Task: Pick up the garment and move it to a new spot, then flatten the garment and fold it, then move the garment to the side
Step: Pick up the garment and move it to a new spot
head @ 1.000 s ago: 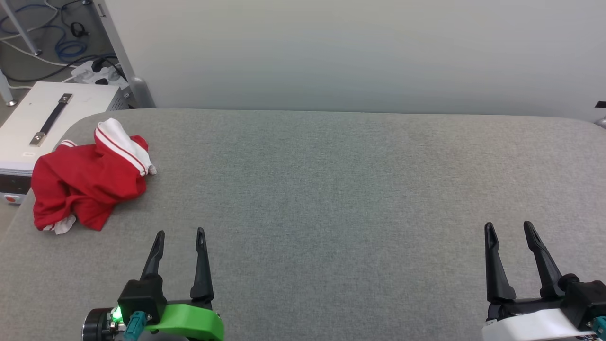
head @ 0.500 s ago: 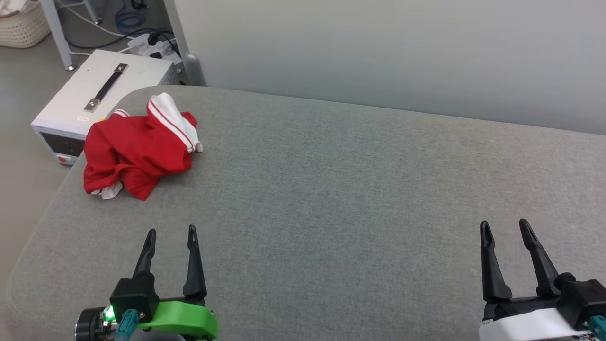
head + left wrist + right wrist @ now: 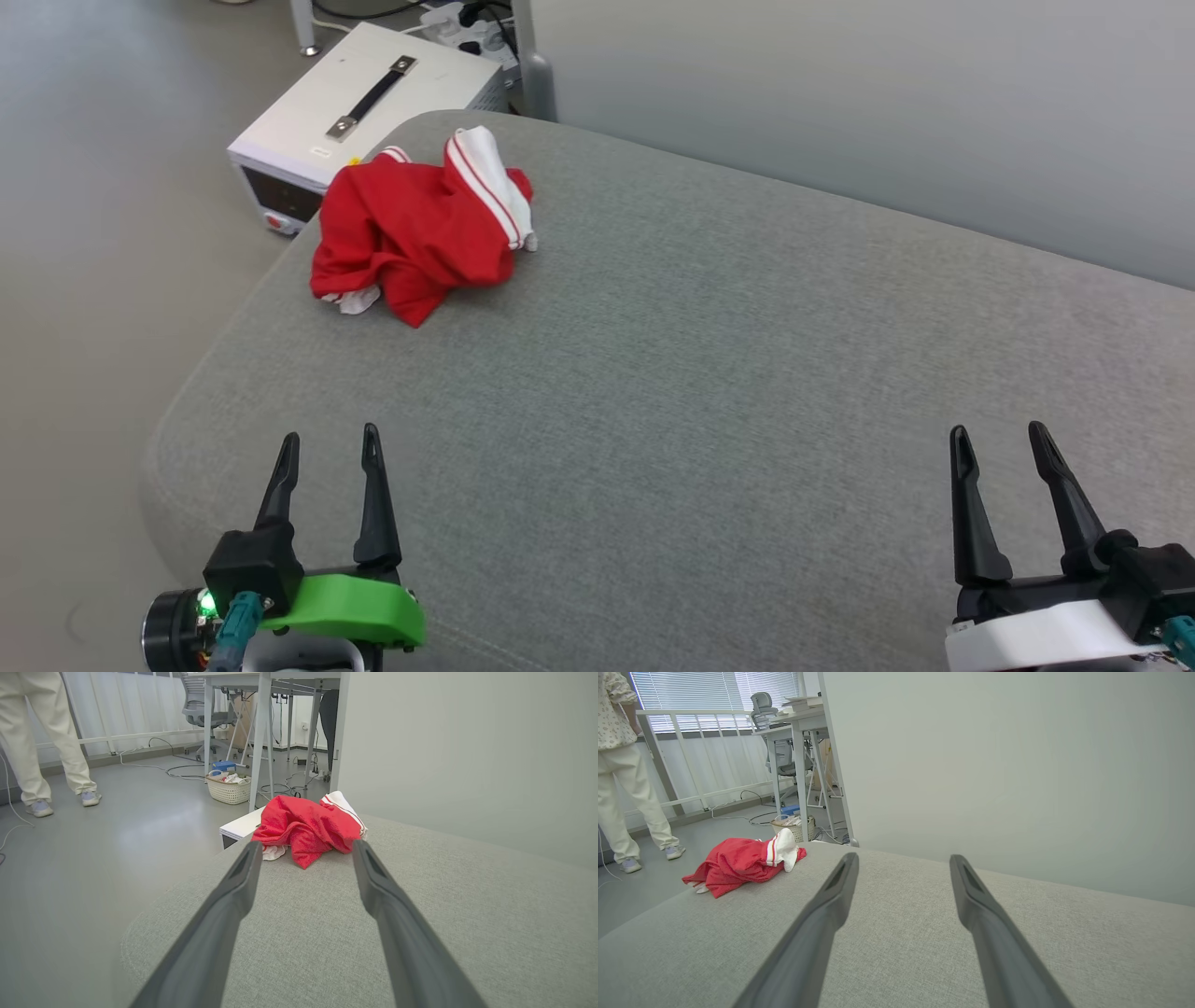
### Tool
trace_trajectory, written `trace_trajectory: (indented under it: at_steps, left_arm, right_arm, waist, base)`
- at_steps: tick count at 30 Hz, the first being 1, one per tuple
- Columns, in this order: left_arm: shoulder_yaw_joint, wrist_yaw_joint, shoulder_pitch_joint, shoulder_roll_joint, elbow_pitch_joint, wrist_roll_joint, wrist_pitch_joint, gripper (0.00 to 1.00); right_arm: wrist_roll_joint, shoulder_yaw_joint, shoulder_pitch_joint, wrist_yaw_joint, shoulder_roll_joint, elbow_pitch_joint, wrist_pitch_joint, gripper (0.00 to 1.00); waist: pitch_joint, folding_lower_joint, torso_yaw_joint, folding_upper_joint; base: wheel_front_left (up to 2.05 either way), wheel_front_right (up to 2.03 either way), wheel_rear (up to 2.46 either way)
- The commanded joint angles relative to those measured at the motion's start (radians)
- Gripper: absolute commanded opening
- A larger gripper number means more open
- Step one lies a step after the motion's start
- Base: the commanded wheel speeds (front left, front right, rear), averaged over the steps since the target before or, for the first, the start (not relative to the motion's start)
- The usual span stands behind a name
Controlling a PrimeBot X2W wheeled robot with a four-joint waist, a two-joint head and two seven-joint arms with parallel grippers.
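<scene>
The garment (image 3: 411, 229) lies crumpled in a red heap with a white striped sleeve on top, at the far left corner of the grey padded table (image 3: 700, 373). The left wrist view has the garment (image 3: 308, 828) straight ahead between the fingers, some way off. From the right wrist it sits far to the left, the garment (image 3: 742, 863) resting near the table's edge. My left gripper (image 3: 329, 448) hovers open and empty over the near left of the table. My right gripper (image 3: 997, 443) is open and empty at the near right.
A white box with a black handle (image 3: 364, 112) stands on the floor just beyond the table's left corner. A person's legs (image 3: 42, 742) are on the floor farther left, with a wicker basket (image 3: 229, 788) and desk legs behind. A pale wall (image 3: 840, 112) backs the table.
The head camera has turned left, so the garment and white box now sit nearer the picture's middle. Both grippers stay open, and the garment lies as before.
</scene>
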Motion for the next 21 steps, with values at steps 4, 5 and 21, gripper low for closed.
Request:
trace_trajectory:
  at_steps: [4,5,21]
  left_arm:
    - [0.014,0.009,-0.01,-0.004,-0.001,-0.021,-0.006,1.0]
    - [0.018,0.012,-0.009,-0.004,-0.002,-0.026,-0.006,1.0]
    - [0.05,0.017,-0.001,-0.004,0.0,-0.043,-0.006,1.0]
  right_arm:
    - [-0.015,0.008,-0.021,-0.001,-0.001,-0.007,-0.008,1.0]
    - [-0.018,0.01,-0.022,-0.001,-0.001,-0.008,-0.008,1.0]
    - [-0.018,0.024,-0.028,-0.001,-0.001,-0.004,-0.008,1.0]
  waist:
    - [0.029,0.0,0.124,0.0]
    - [0.03,0.0,0.136,0.0]
    - [0.027,0.0,0.178,0.0]
  base:
    - [0.0,0.0,0.0]
    - [0.0,0.0,0.0]
    - [0.0,0.0,0.0]
